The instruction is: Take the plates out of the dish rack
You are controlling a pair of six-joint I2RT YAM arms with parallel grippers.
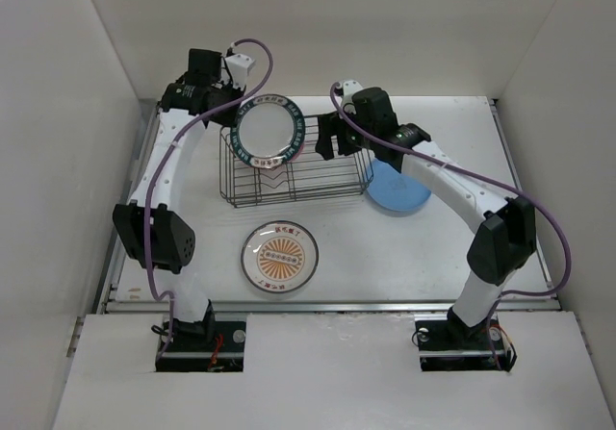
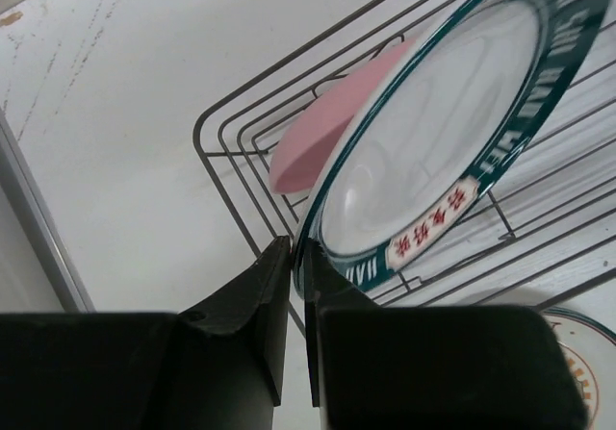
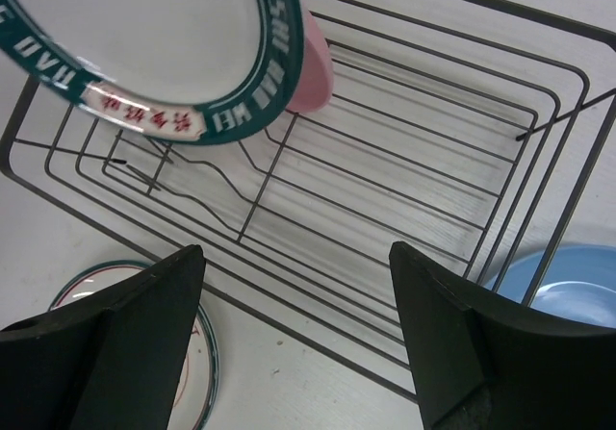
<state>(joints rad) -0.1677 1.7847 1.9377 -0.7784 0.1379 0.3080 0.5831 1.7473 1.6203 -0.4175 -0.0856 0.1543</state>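
**Overhead and wrist views, as I see them from the remote station.**

**Arm pose.** My left arm reaches forward along the left side of the table (image 1: 433, 247), elbow low and wrist bent inward toward the far-left corner of the dish rack (image 1: 322, 188). The left gripper (image 2: 294, 252) is clenched on the rim of the teal-rimmed plate (image 1: 269, 130), one finger on each face, jaws almost together. My right arm arches in from the right. The right gripper (image 3: 296, 252) hangs over the right half of the rack with its jaws spread wide and nothing between them.

**Plates.**
- The teal-rimmed plate is white and glossy, with a dark teal border of pale lettering and a white panel of red characters. It is held tilted over the left end of the rack, its face turned up toward the overhead camera.
- The pink plate (image 2: 322, 127) stands on edge inside the rack, just behind the held plate and largely hidden by it.
- The blue plate (image 1: 399, 191) lies flat on the table just beside the rack's right end.
- The sunburst plate (image 1: 280, 257) lies flat on the table in front of the rack, toward the arm bases.

**Rack.** The rack is thin dark wire and sits at mid-table. Its right half holds no plate.
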